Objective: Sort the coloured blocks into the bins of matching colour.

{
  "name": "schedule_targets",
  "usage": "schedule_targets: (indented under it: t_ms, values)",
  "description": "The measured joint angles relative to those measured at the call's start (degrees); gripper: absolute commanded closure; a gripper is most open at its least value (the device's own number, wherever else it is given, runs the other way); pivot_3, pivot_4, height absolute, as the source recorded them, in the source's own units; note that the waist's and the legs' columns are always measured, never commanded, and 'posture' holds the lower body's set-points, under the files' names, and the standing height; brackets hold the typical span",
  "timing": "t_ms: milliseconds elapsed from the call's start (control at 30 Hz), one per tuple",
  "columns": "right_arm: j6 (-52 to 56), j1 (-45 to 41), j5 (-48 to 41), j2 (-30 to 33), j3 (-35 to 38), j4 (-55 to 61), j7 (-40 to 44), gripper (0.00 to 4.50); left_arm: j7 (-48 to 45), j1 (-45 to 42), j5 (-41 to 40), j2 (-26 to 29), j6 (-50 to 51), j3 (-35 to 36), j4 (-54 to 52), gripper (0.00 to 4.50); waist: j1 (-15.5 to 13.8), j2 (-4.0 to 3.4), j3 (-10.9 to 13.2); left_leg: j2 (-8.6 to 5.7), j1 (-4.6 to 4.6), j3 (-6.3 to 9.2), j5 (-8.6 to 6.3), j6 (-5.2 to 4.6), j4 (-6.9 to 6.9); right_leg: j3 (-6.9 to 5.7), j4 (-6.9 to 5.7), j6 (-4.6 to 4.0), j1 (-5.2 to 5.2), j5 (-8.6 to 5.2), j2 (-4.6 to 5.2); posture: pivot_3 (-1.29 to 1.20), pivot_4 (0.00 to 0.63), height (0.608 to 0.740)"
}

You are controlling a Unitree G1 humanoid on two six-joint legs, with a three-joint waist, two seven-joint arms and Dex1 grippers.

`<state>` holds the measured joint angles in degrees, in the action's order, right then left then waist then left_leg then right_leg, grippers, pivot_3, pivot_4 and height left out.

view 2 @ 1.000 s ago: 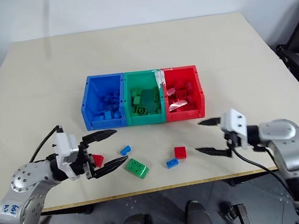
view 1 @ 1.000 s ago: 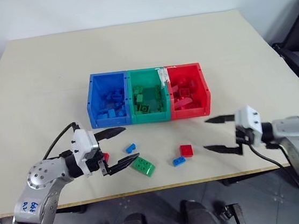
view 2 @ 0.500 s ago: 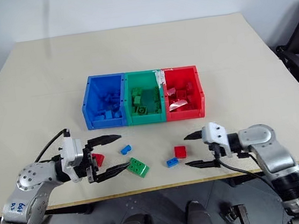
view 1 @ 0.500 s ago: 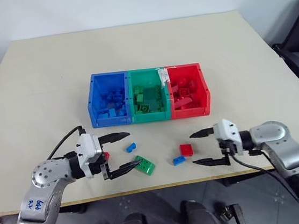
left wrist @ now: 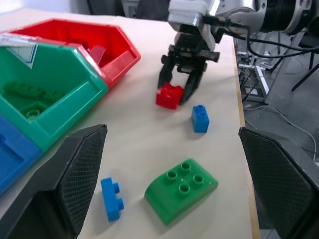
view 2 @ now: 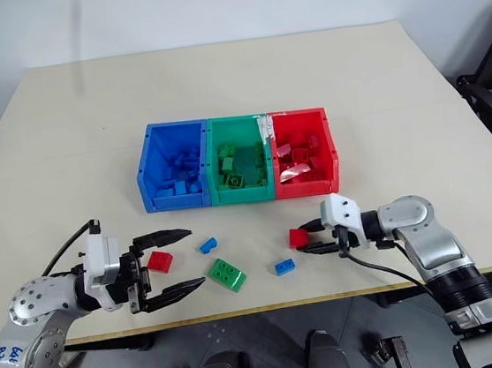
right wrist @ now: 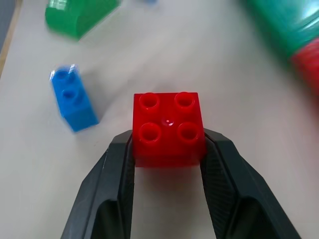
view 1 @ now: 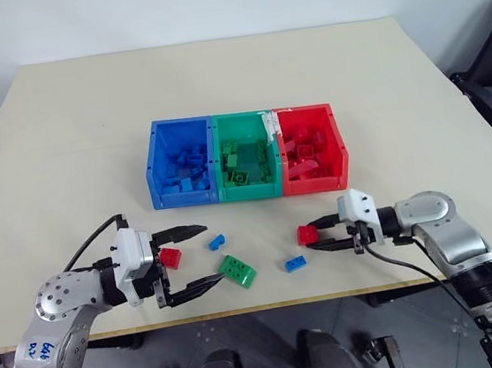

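Three joined bins [view 1: 245,157] sit on the counter [view 1: 88,122]: a blue bin [view 1: 180,163], a green bin [view 1: 249,192] and a red bin [view 1: 311,148]. Each one has blocks of its own colour inside.

In front of the red bin, the right hand [view 1: 309,235] has its two fingers pressed on the sides of a red block [right wrist: 168,128]. A small blue block [view 1: 295,264] lies just beside it.

In front of the blue bin, the left hand [view 1: 196,256] has its fingers wide apart and holds nothing. Another red block [view 1: 171,257] lies below that hand. A second small blue block [view 1: 215,241] and a big green block [view 1: 236,270] lie near that hand, in front of the green bin.
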<state>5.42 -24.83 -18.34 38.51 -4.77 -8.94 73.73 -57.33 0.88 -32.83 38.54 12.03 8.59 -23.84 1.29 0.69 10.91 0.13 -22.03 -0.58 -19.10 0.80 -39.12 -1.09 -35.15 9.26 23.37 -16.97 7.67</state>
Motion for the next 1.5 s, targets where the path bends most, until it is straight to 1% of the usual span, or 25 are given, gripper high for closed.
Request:
schedule_targets:
  t_ms: [67, 133, 200, 233, 267, 333, 400, 533, 567, 633, 700, 767, 833, 900, 967, 1000, 1100, 1200, 1300, 1333, 1433, 1500]
  values:
    - [3.5, -2.5, -3.0, -0.2, 2.6, 0.7, -1.9, 3.04, 1.0, 0.5, -0.1, -0.5, -0.1, 1.1, 0.0, 0.0, 0.2, -0.01, 0.0, 0.02, 0.0, 0.0, 0.0, 0.0, 0.0, 0.03, -0.03, 0.0, 0.04, 0.0, 0.01, 0.0, 0.15, 0.74]
    - [7.9, -8.0, -5.3, -2.2, 5.6, 0.6, -6.6, 3.04, 3.2, 0.8, -0.1, -1.7, -0.3, 3.6, 0.1, 0.0, 0.6, -0.01, 0.0, 0.13, 0.03, 0.04, 0.01, 0.03, 0.0, 0.05, -0.07, -0.04, 0.12, 0.03, -0.05, 0.0, 0.15, 0.74]
    - [8.8, -12.4, -5.2, -4.0, 6.9, -0.7, -10.5, 3.04, 4.8, 1.2, -0.1, -2.1, -0.7, 5.6, 0.5, 0.0, 0.6, -0.01, 0.0, 0.18, 0.04, 0.01, 0.02, 0.09, 0.01, 0.03, -0.13, -0.09, 0.15, 0.02, -0.11, 0.0, 0.15, 0.74]
    - [8.5, -16.0, -4.0, -5.7, 7.2, -3.3, -13.8, 3.04, 5.8, 2.2, 0.0, -2.3, -1.3, 7.5, 1.2, 0.0, 0.7, -0.01, 0.0, 0.19, 0.04, -0.05, 0.01, 0.09, 0.01, 0.04, -0.16, -0.1, 0.19, 0.02, -0.12, 0.0, 0.15, 0.74]
    - [8.3, -17.6, -3.0, -6.1, 7.2, -5.0, -15.5, 3.04, 6.2, 2.8, 0.2, -2.3, -1.5, 8.4, 1.9, 0.0, 0.5, -0.01, 0.0, 0.15, 0.02, -0.08, 0.01, 0.09, 0.01, 0.04, -0.17, -0.1, 0.19, 0.02, -0.1, 0.0, 0.15, 0.74]
    - [6.5, -22.0, 0.4, -8.0, 6.9, -11.8, -20.0, 2.29, 6.8, 6.0, 0.6, -2.3, -2.3, 11.5, 2.7, 0.0, 0.5, -0.01, 0.0, 0.13, -0.03, -0.14, 0.0, 0.08, 0.01, 0.04, -0.17, -0.13, 0.22, 0.01, -0.08, 0.0, 0.15, 0.74]
    - [4.5, -23.8, 3.1, -8.9, 6.7, -16.8, -22.5, 1.68, 6.8, 8.3, 0.7, -2.1, -2.6, 13.7, 3.4, 0.0, 0.2, 0.0, 0.0, 0.05, -0.13, -0.03, -0.02, 0.04, 0.02, -0.01, -0.17, -0.14, 0.26, 0.01, -0.04, 0.0, 0.15, 0.74]
    - [1.2, -24.2, 5.1, -10.1, 5.2, -20.8, -22.8, 0.24, 6.4, 9.7, 0.6, -1.4, -2.8, 16.2, 4.1, 0.0, 0.1, -0.01, 0.0, -0.08, -0.19, -0.02, -0.09, -0.09, 0.01, -0.05, -0.14, -0.14, 0.26, 0.01, 0.1, 0.0, 0.15, 0.74]
    - [0.5, -24.1, 5.2, -10.0, 5.3, -20.8, -22.2, 0.04, 6.3, 9.8, 0.6, -1.3, -2.8, 16.3, 4.1, 0.0, 0.2, -0.01, 0.0, -0.09, -0.19, -0.02, -0.1, -0.1, 0.02, -0.05, -0.13, -0.14, 0.26, 0.01, 0.11, 0.0, 0.15, 0.74]
    - [-0.8, -23.2, 4.7, -9.4, 5.5, -20.0, -20.1, 0.04, 5.9, 9.6, 0.5, -1.2, -2.5, 16.1, 4.0, 0.0, 0.3, -0.01, 0.0, -0.08, -0.19, -0.04, -0.11, -0.11, 0.02, -0.07, -0.12, -0.14, 0.25, 0.01, 0.1, 0.0, 0.15, 0.74]
    - [-1.1, -19.7, 2.1, -7.6, 6.5, -16.3, -15.9, 0.04, 5.5, 9.2, 0.3, -0.9, -1.9, 15.5, 3.7, 0.0, 0.1, -0.01, 0.0, -0.05, -0.19, 0.07, -0.11, -0.1, 0.03, -0.19, -0.09, -0.14, 0.2, 0.01, 0.08, 0.0, 0.15, 0.74]
    - [0.4, -13.4, -2.5, -3.9, 8.2, -10.1, -9.3, 0.04, 4.9, 6.8, 0.4, -0.5, -1.0, 12.7, 3.4, 0.0, -0.5, -0.02, 0.0, -0.07, -0.21, 0.05, -0.13, -0.14, 0.03, -0.19, -0.03, -0.13, 0.17, 0.02, 0.1, 0.0, 0.15, 0.74]
    - [0.7, -7.9, -4.4, 0.2, 8.8, -5.8, -3.8, 0.04, 4.3, 4.4, 0.7, -0.5, -0.9, 9.4, 2.9, 0.0, -0.9, -0.02, 0.0, -0.08, -0.2, -0.02, -0.14, -0.17, 0.01, -0.17, 0.09, -0.06, 0.12, 0.06, 0.1, 0.0, 0.15, 0.74]
    - [-1.9, -3.1, -3.3, 4.9, 8.5, -4.0, 0.8, 0.04, 3.3, 2.6, 0.9, -0.4, -0.9, 6.5, 2.2, 0.0, -1.2, -0.02, 0.0, -0.09, -0.14, -0.07, -0.15, -0.18, 0.0, -0.16, 0.12, -0.05, 0.06, 0.06, 0.09, 0.0, 0.15, 0.74]
    - [-7.4, 1.9, -1.0, 10.0, 7.4, -3.6, 6.0, 0.04, 0.8, 1.1, 1.2, 0.6, -0.2, 2.4, 1.8, 0.0, -1.1, -0.02, 0.0, -0.05, -0.09, -0.13, -0.15, -0.18, 0.0, -0.14, 0.13, -0.04, 0.04, 0.07, 0.05, 0.0, 0.15, 0.74]
    - [-8.0, 3.3, -0.8, 10.7, 7.4, -3.6, 7.3, 0.04, -0.1, 0.9, 1.3, 0.7, -0.1, 1.1, 1.8, 0.0, -1.0, -0.02, 0.0, -0.03, -0.07, -0.16, -0.14, -0.17, 0.0, -0.12, 0.12, -0.04, 0.05, 0.07, 0.03, 0.0, 0.15, 0.74]
    - [-7.5, 5.8, -1.4, 10.9, 7.3, -1.6, 9.2, 0.04, -1.4, -2.0, 1.8, 0.2, -0.2, -3.2, 1.9, 0.0, -0.3, -0.02, 0.0, 0.11, 0.01, -0.29, -0.08, -0.07, 0.0, -0.11, 0.06, -0.01, 0.05, 0.08, -0.03, 0.0, 0.15, 0.74]
    - [-6.0, 7.2, -2.5, 11.0, 6.7, 2.5, 10.2, 0.04, -2.0, -3.0, 1.9, -0.8, -1.1, -4.6, 2.0, 0.0, 0.1, -0.02, 0.0, 0.15, 0.04, -0.24, -0.03, 0.0, -0.01, -0.12, 0.02, -0.02, 0.04, 0.08, -0.07, 0.0, 0.15, 0.74]
    - [-4.3, 7.5, -2.1, 9.7, 2.3, 7.1, 10.4, 0.04, -2.3, -3.2, 2.6, -1.1, -1.4, -5.8, 2.2, 0.0, 0.3, -0.02, 0.0, 0.17, 0.05, -0.23, -0.03, 0.0, -0.02, -0.11, 0.02, -0.02, 0.04, 0.08, -0.09, 0.0, 0.15, 0.74]
    - [-3.7, 7.4, -0.6, 9.3, -0.2, 8.4, 10.3, 0.04, -2.3, -3.0, 2.9, -1.0, -1.7, -5.8, 2.3, 0.0, 0.2, -0.02, 0.0, 0.16, 0.04, -0.22, -0.03, 0.0, -0.02, -0.11, 0.02, -0.02, 0.05, 0.08, -0.08, 0.0, 0.15, 0.74]
    - [0.9, 5.8, 1.5, 6.7, -6.2, 11.3, 8.9, 0.04, -2.3, -0.7, 3.1, -0.2, -2.4, -4.4, 2.3, 0.0, 0.2, -0.02, 0.0, 0.15, 0.02, -0.17, -0.03, 0.0, -0.02, -0.09, 0.03, -0.03, 0.07, 0.08, -0.05, 0.0, 0.15, 0.74]
    - [3.0, 4.5, 1.8, 5.1, -8.0, 12.3, 8.0, 0.04, -2.2, 1.4, 3.2, 0.5, -2.5, -3.0, 2.3, 0.0, 0.2, -0.02, 0.0, 0.14, 0.02, -0.09, -0.03, 0.0, -0.02, -0.09, 0.04, -0.03, 0.08, 0.08, -0.04, 0.0, 0.15, 0.74]
